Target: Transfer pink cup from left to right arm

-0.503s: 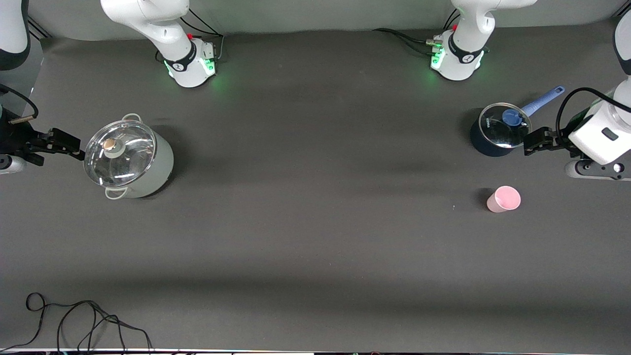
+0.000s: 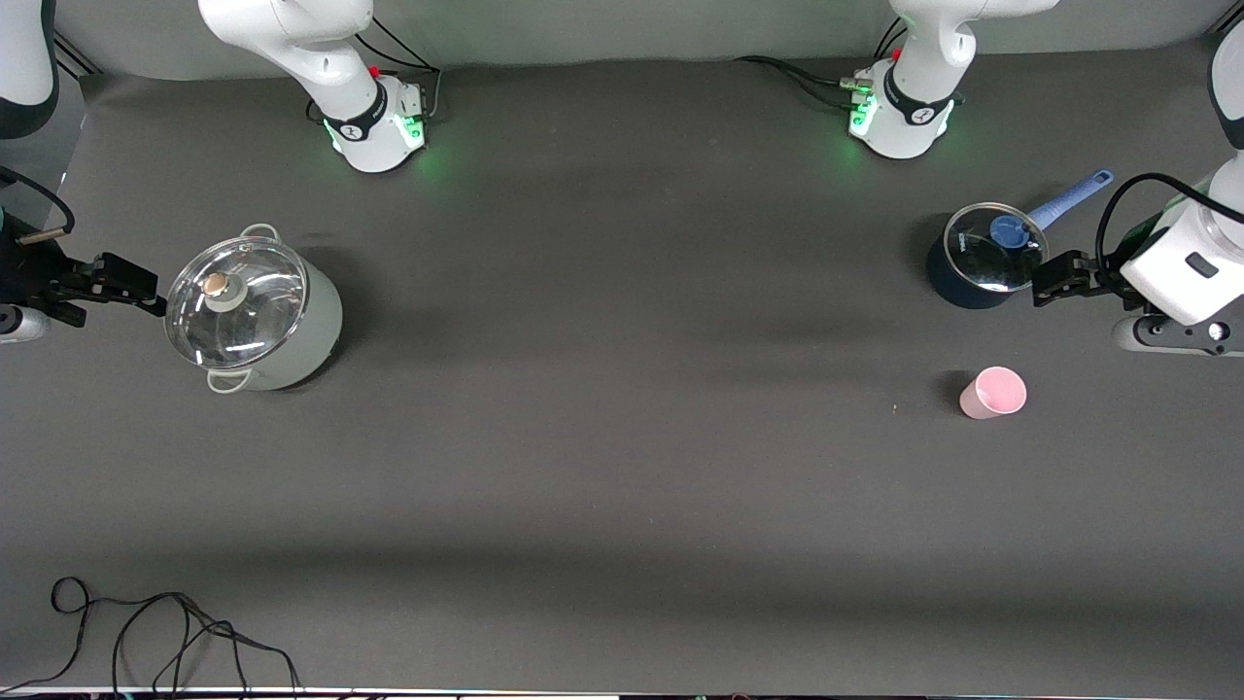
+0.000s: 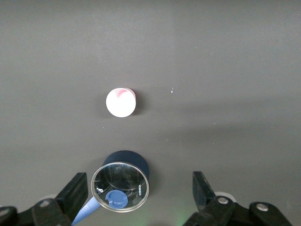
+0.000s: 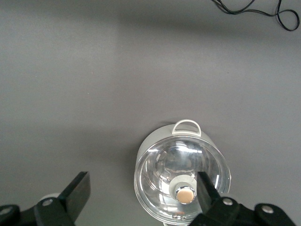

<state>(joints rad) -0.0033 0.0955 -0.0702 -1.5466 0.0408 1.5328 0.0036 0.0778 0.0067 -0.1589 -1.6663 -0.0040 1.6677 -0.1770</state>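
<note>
The pink cup (image 2: 993, 393) stands upright on the dark table toward the left arm's end, nearer to the front camera than the blue saucepan (image 2: 977, 262). My left gripper (image 2: 1046, 280) hangs open beside that saucepan, holding nothing. In the left wrist view the cup (image 3: 121, 102) stands apart from the left gripper (image 3: 139, 181), whose jaws are spread wide and empty over the saucepan's glass lid (image 3: 120, 186). My right gripper (image 2: 146, 288) hangs open next to the grey pot (image 2: 255, 313) at the right arm's end. In the right wrist view the right gripper (image 4: 143, 182) is wide open.
The blue saucepan has a glass lid and a long blue handle (image 2: 1071, 197). The grey pot (image 4: 182, 176) has a glass lid with a knob (image 4: 186, 193). A black cable (image 2: 155, 632) lies by the table's front edge at the right arm's end.
</note>
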